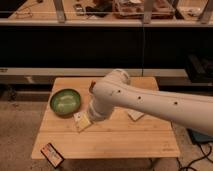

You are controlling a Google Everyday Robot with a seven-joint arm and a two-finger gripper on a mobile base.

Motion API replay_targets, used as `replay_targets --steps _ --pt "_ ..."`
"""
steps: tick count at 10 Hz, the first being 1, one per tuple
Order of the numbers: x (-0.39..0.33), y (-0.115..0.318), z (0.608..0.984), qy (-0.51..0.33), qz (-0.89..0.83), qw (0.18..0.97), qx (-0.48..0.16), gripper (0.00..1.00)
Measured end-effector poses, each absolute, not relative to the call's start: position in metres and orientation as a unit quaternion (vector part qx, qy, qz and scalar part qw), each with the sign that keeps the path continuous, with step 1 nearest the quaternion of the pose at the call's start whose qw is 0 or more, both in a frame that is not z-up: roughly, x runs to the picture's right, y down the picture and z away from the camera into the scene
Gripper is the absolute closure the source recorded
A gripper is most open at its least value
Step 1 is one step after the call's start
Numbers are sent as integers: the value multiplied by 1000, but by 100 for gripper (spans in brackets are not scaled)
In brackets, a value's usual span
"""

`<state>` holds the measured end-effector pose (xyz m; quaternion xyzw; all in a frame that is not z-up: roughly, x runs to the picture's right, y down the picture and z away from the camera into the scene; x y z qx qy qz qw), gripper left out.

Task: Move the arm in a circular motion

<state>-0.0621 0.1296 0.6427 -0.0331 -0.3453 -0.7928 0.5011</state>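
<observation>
At the far left, the front corner of the desk [125,142] carries a small red-and-black box [52,154], right at the edge. Behind it, near the left rear, sits a green bowl [65,101]. Treat both as the limits on that side.

Just beside the bowl, to its right and a little nearer the front, you find the gripper [83,122], a pale yellowish flat tip seen over the wood. You cannot tell whether it is released or clenched, nor whether it touches the surface. Nothing appears to be carried.

The arm [145,100] reaches in from the right edge of the view, crosses the desk and bends down at a bulbous joint above the middle. I judge you are partway round the circle, at or near its leftmost point.

The next move calls for a smooth curve away from the bowl. There is little slack on that side, and the box closes off the front-left corner. The bare planks along the front and middle give you the most open room.

Right of the joint, a pale flat item [135,115] lies partly under the arm, so hold your height when crossing it. Behind the desk a dark shelf unit [100,50] bounds the rear, and the right edge lies under the arm's own long segment.
</observation>
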Motion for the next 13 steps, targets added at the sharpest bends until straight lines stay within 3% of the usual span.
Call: replay_targets --steps 5,9,13 --pt "-84 48 730 -298 -809 505 -46 20" --pt "35 27 799 -267 -757 579 -141 20" --pt "175 37 813 -239 -682 659 -210 20"
